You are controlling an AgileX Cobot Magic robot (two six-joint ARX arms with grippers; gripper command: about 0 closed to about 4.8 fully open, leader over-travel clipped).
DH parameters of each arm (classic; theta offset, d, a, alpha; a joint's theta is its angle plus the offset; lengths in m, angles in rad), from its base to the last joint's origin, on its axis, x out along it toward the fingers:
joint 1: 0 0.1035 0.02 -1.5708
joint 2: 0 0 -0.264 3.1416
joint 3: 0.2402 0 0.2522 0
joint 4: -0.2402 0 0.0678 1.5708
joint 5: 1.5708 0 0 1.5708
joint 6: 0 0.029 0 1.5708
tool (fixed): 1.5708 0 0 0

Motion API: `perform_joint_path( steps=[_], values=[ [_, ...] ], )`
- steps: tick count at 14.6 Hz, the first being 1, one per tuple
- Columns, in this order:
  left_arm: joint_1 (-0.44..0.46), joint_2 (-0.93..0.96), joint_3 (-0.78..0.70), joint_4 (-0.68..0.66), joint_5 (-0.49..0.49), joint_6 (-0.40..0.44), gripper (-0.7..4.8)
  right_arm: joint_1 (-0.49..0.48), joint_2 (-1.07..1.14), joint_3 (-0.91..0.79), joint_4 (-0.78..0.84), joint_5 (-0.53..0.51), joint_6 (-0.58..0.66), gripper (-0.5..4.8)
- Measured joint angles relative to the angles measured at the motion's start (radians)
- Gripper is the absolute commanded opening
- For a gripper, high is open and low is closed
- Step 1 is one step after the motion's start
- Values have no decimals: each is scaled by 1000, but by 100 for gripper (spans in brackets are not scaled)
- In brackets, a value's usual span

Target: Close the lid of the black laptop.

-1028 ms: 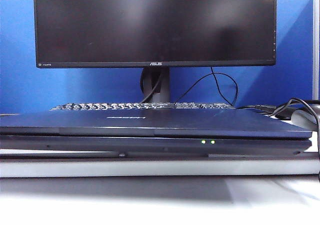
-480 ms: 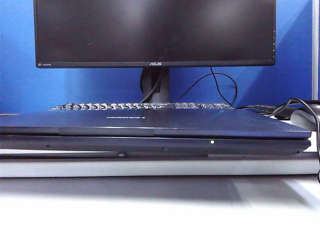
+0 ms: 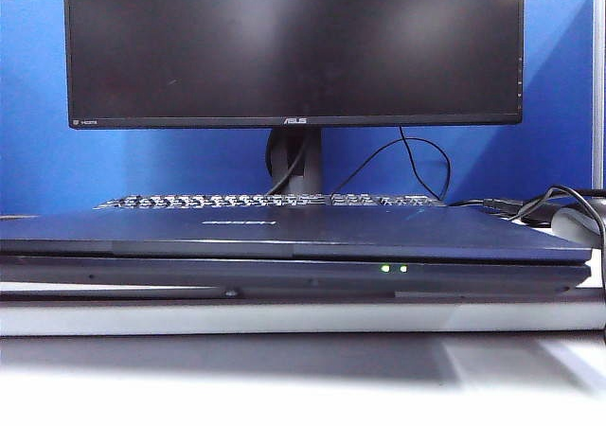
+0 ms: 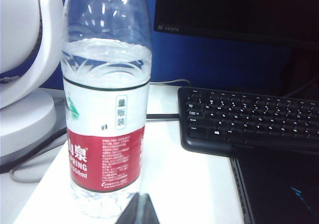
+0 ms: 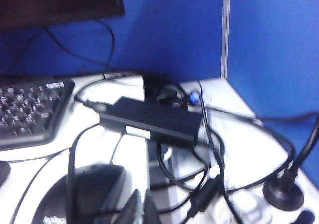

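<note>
Second green LED back on the black laptop (image 3: 284,273), lid (image 3: 284,229) flat down; water bottle (image 4: 105,99) mostly full beside the left gripper (image 4: 138,210), right gripper (image 5: 142,209) over cables, both jaws together

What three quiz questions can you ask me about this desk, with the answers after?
1. True or false: the lid of the laptop is open.
2. How many green lights glow on the laptop's front edge?
3. Which one is next to the bottle: A, the left gripper, or B, the right gripper?

Key
1. False. The lid lies flat on the base.
2. Two.
3. A. The right gripper is above the mouse and cables.
</note>
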Motion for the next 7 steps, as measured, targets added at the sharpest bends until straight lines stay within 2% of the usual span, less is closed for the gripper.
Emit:
perform_joint_path(
  steps=[5, 7],
  values=[
    [0, 0, 0, 0, 0, 0, -4, 5, -23, -17, 17, 0, 6, -1],
    [0, 0, 0, 0, 0, 0, -4, 60, -27, -28, 23, 29, 5, -1]
  ],
)
